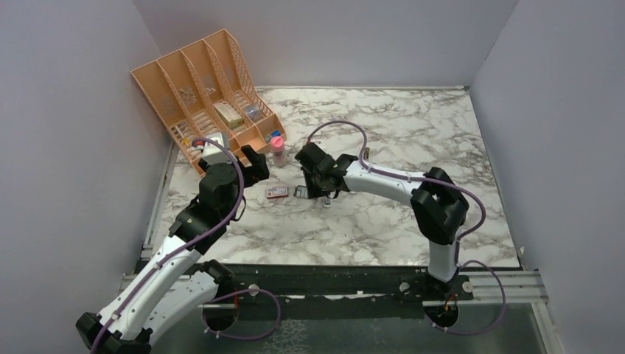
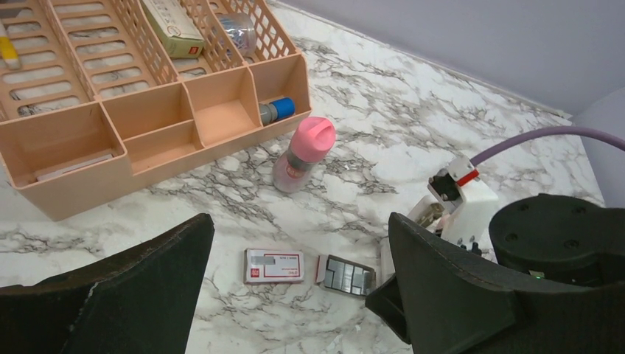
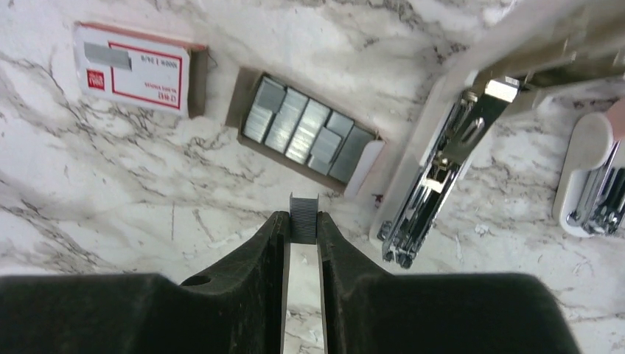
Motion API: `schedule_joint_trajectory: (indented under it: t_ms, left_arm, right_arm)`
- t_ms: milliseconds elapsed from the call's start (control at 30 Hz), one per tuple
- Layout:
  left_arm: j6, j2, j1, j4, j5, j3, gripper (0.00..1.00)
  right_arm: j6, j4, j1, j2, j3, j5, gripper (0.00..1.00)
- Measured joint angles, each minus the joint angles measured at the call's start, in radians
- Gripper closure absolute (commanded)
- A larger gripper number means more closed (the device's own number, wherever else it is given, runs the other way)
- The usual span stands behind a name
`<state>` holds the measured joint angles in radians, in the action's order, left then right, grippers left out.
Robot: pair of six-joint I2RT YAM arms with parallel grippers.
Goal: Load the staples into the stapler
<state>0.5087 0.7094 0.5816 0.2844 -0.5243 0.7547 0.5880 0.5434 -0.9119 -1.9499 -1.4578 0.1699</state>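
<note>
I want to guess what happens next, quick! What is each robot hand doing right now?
Left gripper: open, holding nothing.
Right gripper: closed on a strip of staples.

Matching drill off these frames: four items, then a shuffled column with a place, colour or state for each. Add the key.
Items
1. staple strip
2. staple tray
3. cardboard sleeve
4. stapler

Descriptions
A. red and white
B. opened, metal channel exposed
C. pinched in the right gripper
D. on the table, between sleeve and stapler

Pairs: 1-C, 2-D, 3-A, 4-B
</note>
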Motion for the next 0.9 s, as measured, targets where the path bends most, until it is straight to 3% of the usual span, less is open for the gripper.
schedule_joint_trajectory:
  t_ms: [500, 733, 900]
  left_arm:
    - [-0.002, 0.005, 0.0, 0.0, -0.005, 0.0, 0.11]
    - [-0.002, 0.019, 0.0, 0.0, -0.01, 0.0, 0.11]
    - [-0.002, 0.023, 0.0, 0.0, -0.015, 0.0, 0.11]
  right_arm:
    - [0.051, -0.041, -0.107, 0.147, 0.28, -0.043, 0.76]
    - [0.06, -0.04, -0.142, 0.15, 0.315, -0.055, 0.76]
    - [0.064, -0.04, -0.143, 0.138, 0.315, -0.055, 0.69]
